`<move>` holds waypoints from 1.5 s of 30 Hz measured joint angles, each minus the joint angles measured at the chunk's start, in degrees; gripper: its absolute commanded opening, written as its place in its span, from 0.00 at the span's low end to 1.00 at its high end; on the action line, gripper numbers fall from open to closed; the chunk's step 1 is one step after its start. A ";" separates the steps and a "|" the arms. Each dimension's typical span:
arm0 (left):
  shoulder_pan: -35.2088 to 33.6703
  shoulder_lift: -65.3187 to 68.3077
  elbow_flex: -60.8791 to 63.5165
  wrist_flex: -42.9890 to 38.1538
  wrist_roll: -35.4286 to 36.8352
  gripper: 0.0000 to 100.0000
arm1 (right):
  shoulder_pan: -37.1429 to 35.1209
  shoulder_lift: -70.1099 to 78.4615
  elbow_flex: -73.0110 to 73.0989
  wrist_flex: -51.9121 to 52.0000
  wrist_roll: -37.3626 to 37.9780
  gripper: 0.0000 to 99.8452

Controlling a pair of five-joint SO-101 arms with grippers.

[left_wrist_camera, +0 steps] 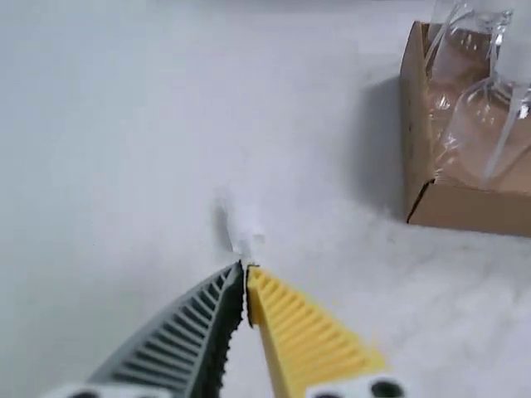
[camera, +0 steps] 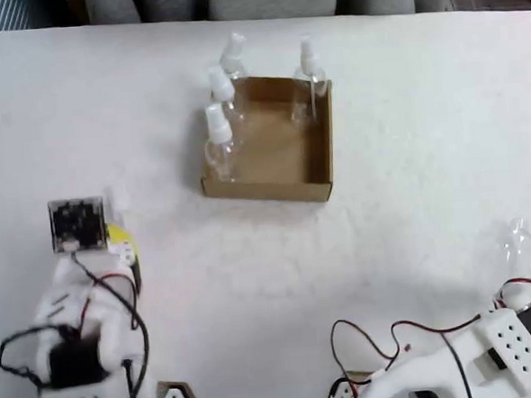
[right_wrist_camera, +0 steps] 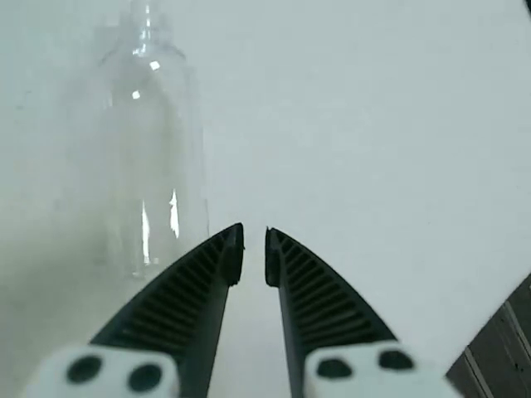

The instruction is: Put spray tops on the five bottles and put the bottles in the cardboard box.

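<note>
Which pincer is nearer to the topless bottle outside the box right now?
Right. The right pincer sits close beside the topless bottle at the right side of the table; the left pincer is far off at its left side.

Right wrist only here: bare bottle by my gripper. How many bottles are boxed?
Observer: Four capped bottles stand in the cardboard box.
Operator: Where's the left gripper?
Observer: The left gripper is shut, low over the table, short of the box.
Operator: Any spare spray top?
Observer: A small white piece lies just ahead of that gripper; too blurred to name.
</note>
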 measured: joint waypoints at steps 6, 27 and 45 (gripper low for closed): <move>0.00 25.41 -13.80 -0.97 4.92 0.02 | -1.49 0.00 0.09 -1.85 0.00 0.02; -3.34 83.60 -47.03 -1.05 13.71 0.14 | -2.20 0.00 1.49 -2.29 0.09 0.02; -4.57 101.63 -61.63 4.04 13.89 0.14 | -2.20 0.00 2.55 -2.29 0.26 0.02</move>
